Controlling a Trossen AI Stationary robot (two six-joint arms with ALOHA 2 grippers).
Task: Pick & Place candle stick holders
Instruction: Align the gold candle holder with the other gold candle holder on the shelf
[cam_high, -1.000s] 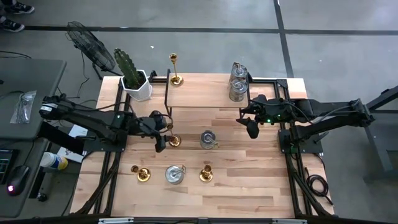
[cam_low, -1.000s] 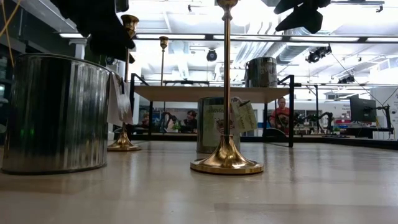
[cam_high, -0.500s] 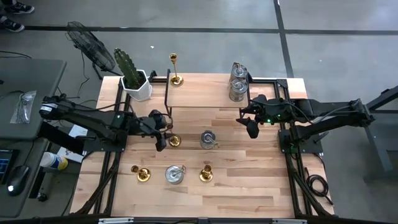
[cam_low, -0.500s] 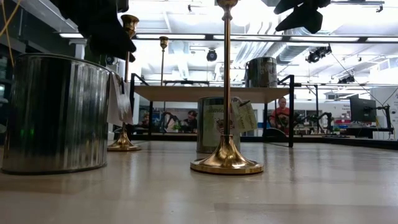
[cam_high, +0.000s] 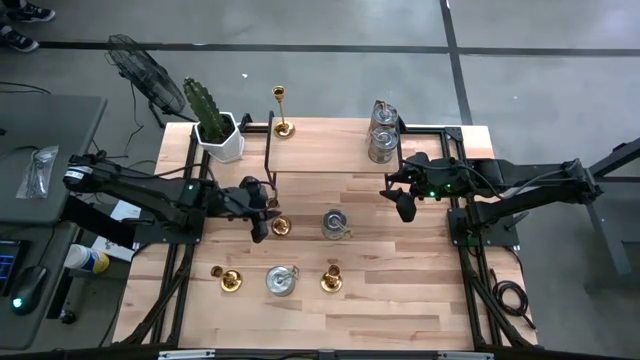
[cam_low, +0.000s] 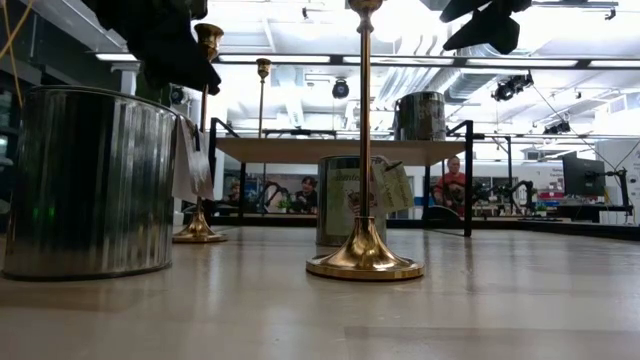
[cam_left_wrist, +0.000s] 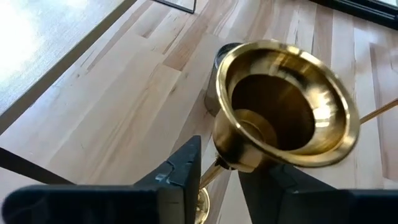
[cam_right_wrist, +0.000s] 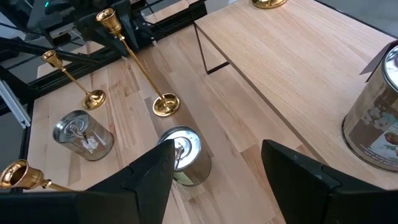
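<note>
High view. Your left gripper (cam_high: 258, 226) sits over the middle-left of the bench (cam_high: 400, 300), right at the gold candlestick (cam_high: 281, 227) whose round base lies just beside it. Your right gripper (cam_high: 405, 207) hangs over the right side of the bench, well apart from any holder. A second gold candlestick (cam_high: 282, 112) stands on the raised shelf (cam_high: 330, 145) at the far edge; two more, one (cam_high: 227, 279) at near left and one (cam_high: 331, 277) near centre, flank a silver can (cam_high: 281, 280). Another silver can (cam_high: 335, 224) sits mid-bench, and two silver cans (cam_high: 381, 136) stand together on the shelf's right end. The white pot with cactus (cam_high: 215, 127) is at the far-left corner.

Low view. A silver can (cam_low: 92, 180) fills the left foreground. A gold candlestick (cam_low: 364, 150) stands upright at centre on its flared base. Behind the silver can, another candlestick (cam_low: 203, 140) has a dark gripper (cam_low: 170, 50) beside its top. The other gripper (cam_low: 485, 22) hangs at upper right. A person (cam_low: 455, 182) shows in the room behind.

Left wrist view. The fingers (cam_left_wrist: 183, 171) of your left gripper are closing on the slim stem of the gold candlestick (cam_left_wrist: 283, 106), just below its cup; the cup's mouth faces the camera.

Right wrist view. The fingers (cam_right_wrist: 152, 177) of your right gripper stand wide apart with nothing between them, above a silver can (cam_right_wrist: 181, 152). Beyond it you can see the candlestick (cam_right_wrist: 134, 59) leaning in the left gripper, base on the bench.
</note>
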